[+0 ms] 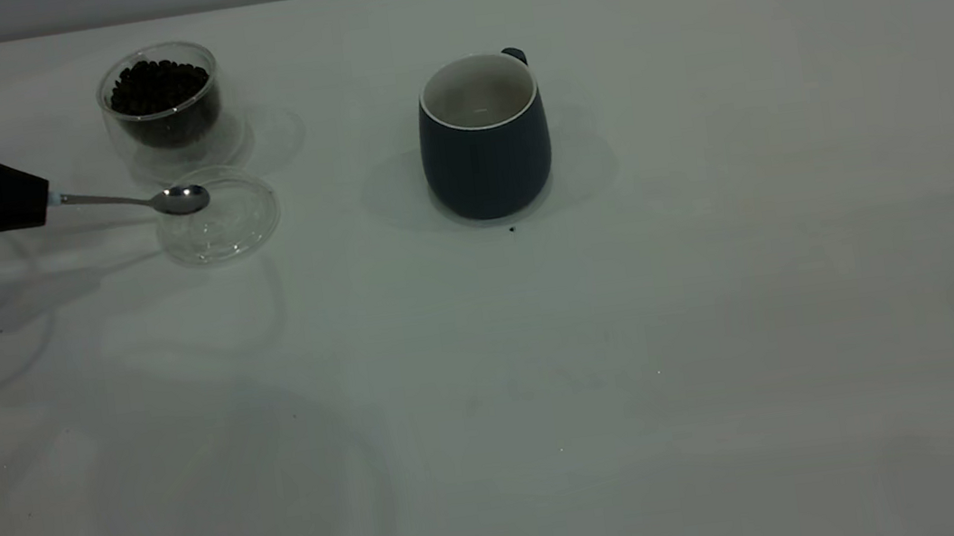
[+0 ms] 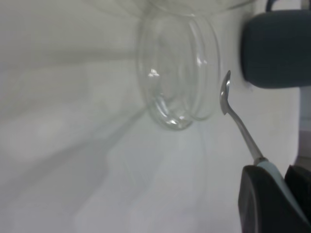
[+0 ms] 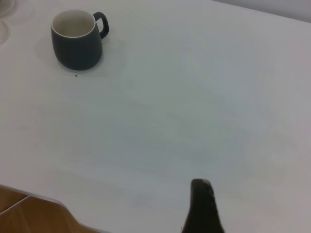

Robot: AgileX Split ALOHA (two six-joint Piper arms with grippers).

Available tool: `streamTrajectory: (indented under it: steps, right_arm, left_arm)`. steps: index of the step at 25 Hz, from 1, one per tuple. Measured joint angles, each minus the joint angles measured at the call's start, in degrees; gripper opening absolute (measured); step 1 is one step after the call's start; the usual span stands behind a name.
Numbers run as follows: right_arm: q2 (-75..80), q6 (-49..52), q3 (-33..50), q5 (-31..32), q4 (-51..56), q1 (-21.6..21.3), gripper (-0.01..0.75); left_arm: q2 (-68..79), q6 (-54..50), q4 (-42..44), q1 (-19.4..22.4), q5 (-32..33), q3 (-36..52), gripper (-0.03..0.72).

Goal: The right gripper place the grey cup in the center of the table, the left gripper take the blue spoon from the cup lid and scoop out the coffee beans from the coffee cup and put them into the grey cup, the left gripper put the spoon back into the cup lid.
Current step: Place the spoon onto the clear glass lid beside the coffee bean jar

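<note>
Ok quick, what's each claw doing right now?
Left claw: closed on the spoon, bowl over the lid.
Right claw: cannot be told; only one finger shows, nothing held in view.

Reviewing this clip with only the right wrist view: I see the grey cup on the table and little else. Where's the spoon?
Observer: The left gripper holds the spoon by its handle, fingers shut, at the exterior view's left edge.
Operator: Any beans in it?
Observer: No, its bowl looks empty. It sits over the lid, at the rim.
Operator: So where are the beans?
Observer: The beans are heaped in the coffee cup, just behind the lid.
</note>
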Motion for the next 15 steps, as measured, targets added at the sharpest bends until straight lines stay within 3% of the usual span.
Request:
streamTrajectory:
  steps: [15]
  right_arm:
    - [0.00, 0.00, 0.00, 0.00, 0.00, 0.00, 0.590]
  left_arm:
    - [0.16, 1.09, -4.33, -3.32, -5.44, 0.00, 0.121]
